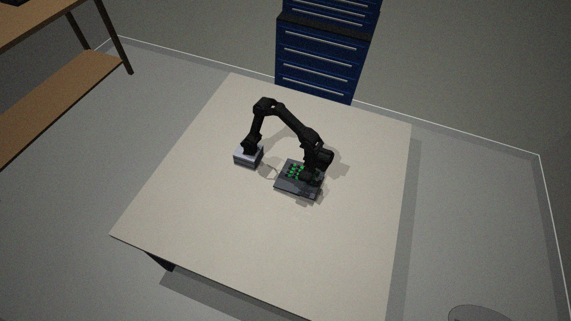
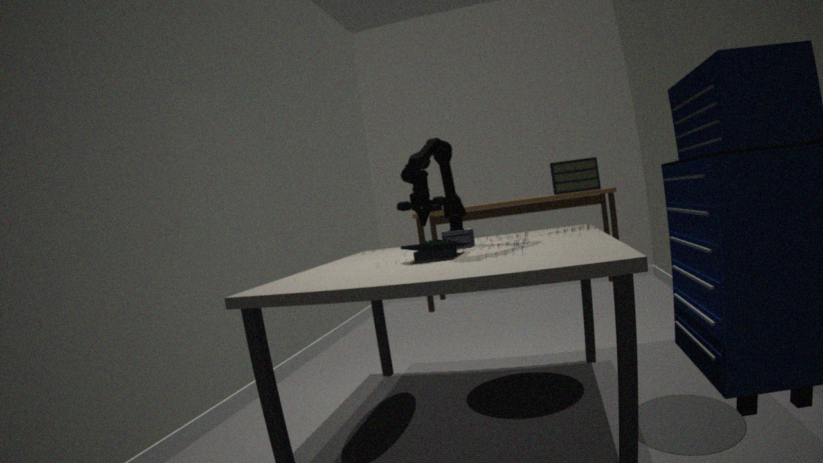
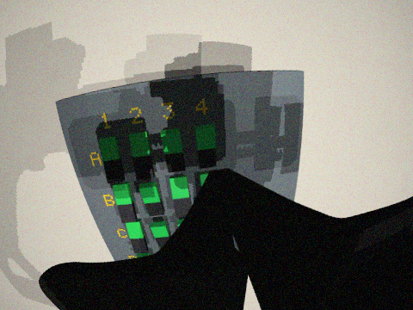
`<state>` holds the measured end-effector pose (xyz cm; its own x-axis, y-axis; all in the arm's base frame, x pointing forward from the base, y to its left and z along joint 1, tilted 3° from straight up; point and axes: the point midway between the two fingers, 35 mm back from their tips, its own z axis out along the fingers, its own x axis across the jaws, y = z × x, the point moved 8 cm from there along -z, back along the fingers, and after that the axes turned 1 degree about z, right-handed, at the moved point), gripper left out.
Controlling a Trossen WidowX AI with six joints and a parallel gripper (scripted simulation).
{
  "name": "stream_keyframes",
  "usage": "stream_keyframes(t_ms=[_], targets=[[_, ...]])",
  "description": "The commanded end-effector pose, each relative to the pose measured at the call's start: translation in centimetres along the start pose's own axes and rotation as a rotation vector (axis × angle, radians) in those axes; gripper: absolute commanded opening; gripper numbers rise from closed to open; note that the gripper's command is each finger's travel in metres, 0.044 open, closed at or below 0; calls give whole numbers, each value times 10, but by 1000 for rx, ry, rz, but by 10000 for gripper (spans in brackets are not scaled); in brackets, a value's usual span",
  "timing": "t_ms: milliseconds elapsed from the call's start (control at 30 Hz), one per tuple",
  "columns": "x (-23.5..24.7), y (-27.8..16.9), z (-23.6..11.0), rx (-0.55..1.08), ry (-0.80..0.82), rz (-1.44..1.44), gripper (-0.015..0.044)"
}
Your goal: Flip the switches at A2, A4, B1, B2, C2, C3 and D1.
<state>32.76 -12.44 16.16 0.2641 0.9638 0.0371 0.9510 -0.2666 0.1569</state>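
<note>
Clearly, with my gripper [image 3: 218, 178] clenched on nothing above the panel [image 3: 270, 115], drifting sideways could press a neighbouring switch [image 3: 179, 186] meant untouched.

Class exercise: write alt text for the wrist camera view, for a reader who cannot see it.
The black gripper, shut and holding nothing, fills the lower frame over a grey switch panel. Yellow column numbers 1 to 4 and row letters A to C mark green-and-black rocker switches; the gripper hides the lower right switches. The panel lies on a pale table.
</note>
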Motion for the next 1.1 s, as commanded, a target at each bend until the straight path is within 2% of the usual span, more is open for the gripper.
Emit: stream_keyframes(t_ms=[0, 733, 1067], targets=[[-1, 3, 28, 22, 5, -15, 0], [-1, 3, 54, 24, 5, -15, 0], [-1, 3, 55, 24, 5, -15, 0]])
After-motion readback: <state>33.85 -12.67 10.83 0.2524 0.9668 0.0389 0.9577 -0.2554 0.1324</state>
